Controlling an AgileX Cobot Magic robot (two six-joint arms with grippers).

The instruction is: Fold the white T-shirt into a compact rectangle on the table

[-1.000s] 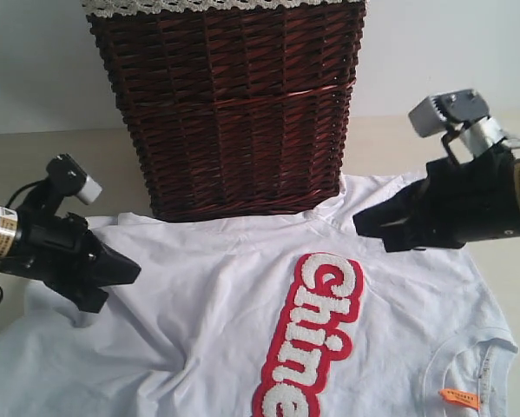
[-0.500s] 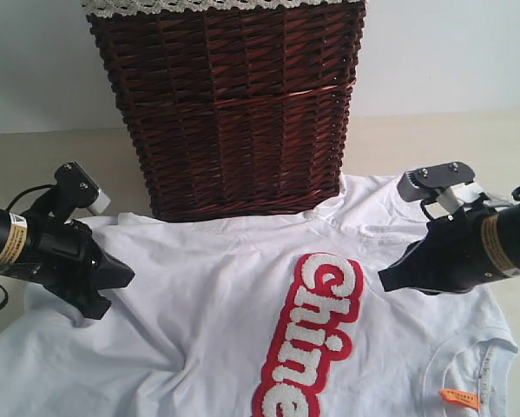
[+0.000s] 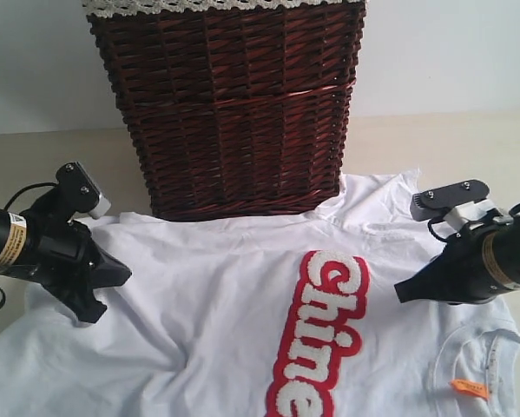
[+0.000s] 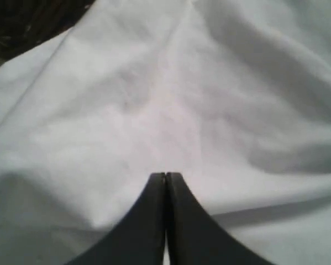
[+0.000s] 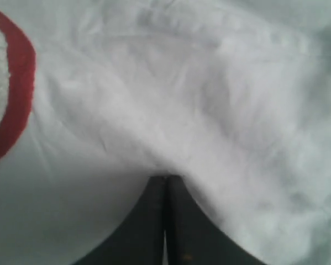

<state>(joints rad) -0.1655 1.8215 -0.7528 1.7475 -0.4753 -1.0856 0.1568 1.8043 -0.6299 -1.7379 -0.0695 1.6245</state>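
The white T-shirt [image 3: 216, 295] lies spread and wrinkled on the table [image 3: 433, 143], with its red-outlined lettering [image 3: 325, 330] facing up. My left gripper [image 3: 125, 276] is shut, and its tips rest on the shirt's left part. In the left wrist view the left gripper [image 4: 166, 174] shows no cloth between its fingers, only shirt fabric [image 4: 154, 99] beyond them. My right gripper [image 3: 400, 294] is shut too, low on the cloth just right of the lettering. The right wrist view shows the right gripper [image 5: 165, 176] pressed against a bunched fold of shirt [image 5: 182, 99], with the lettering's red edge [image 5: 5, 83] to one side.
A dark brown wicker basket [image 3: 233, 113] with a lace-trimmed rim stands behind the shirt, touching its far edge. The basket's corner [image 4: 27, 22] shows in the left wrist view. The shirt's collar [image 3: 468, 356] with an orange tag [image 3: 470, 388] lies at the front right.
My right gripper came down from above the shirt onto the cloth beside the lettering. The lettering and collar shifted slightly right. The left gripper sank a little and drew back slightly left.
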